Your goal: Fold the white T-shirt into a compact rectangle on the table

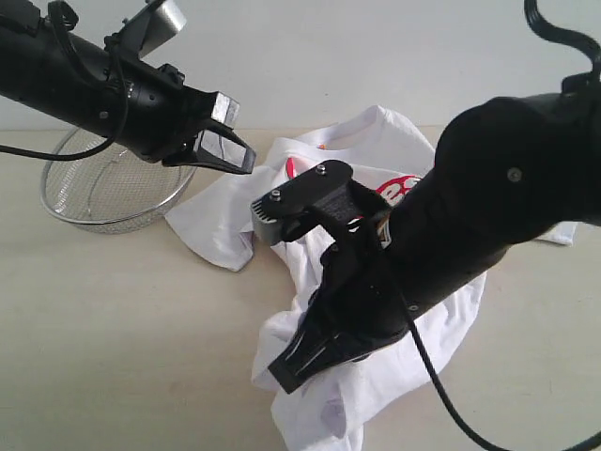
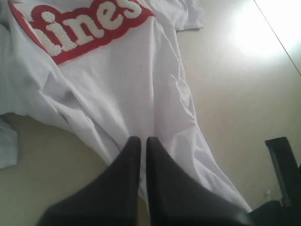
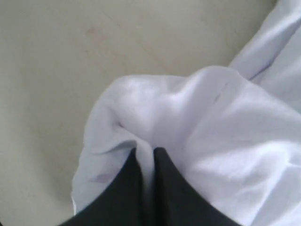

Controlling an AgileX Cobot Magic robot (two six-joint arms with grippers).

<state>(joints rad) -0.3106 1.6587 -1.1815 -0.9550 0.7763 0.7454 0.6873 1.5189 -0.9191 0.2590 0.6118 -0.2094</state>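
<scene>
- My right claw (image 3: 146,153) is clamped tight on a bunched edge of the white T-shirt (image 3: 225,122).
- My left claw (image 2: 142,141) is closed and empty, with the shirt spread just beneath it.
- The shirt lies rumpled on the table (image 1: 122,319), so I judge nearly all the folding is left.

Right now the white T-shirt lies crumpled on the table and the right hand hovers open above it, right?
Not open: the right wrist view shows the right hand shut on a raised fold of the white T-shirt. The shirt does lie crumpled on the table.
</scene>
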